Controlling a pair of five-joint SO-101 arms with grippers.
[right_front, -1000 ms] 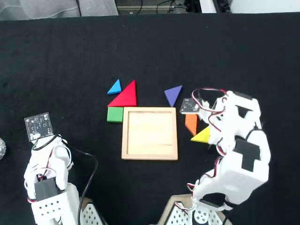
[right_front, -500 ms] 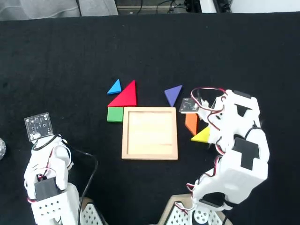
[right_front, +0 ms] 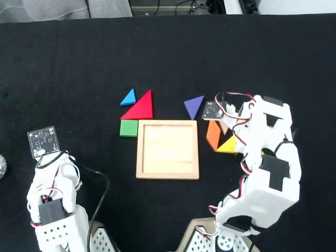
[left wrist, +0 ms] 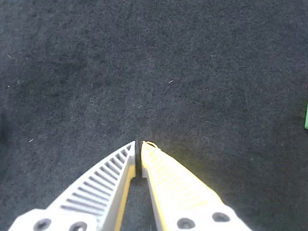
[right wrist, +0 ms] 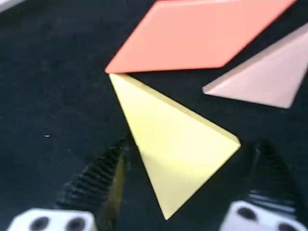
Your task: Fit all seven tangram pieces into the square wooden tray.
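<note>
tray: flat at the middle of the black table. every piece seen lies outside it, on the table.

left side: green square just beside the tray's far left corner. red triangle touches the square's far edge. blue triangle just beside the red one, on its left.

right side: purple triangle near the tray's far right corner, one tip touching the tray. orange parallelogram just beside the tray's right edge. yellow triangle meets the parallelogram at one corner. pale triangle close beside both, apart from the yellow one.

right claw: low over the yellow triangle, jaws spread wide with one finger on either side of it. one finger sits just at the piece's edge and the other stands clear, so nothing is held.

left claw: jaws closed tip to tip, holding nothing, above bare table. its arm is folded at the near left corner, well apart from the tray.
</note>
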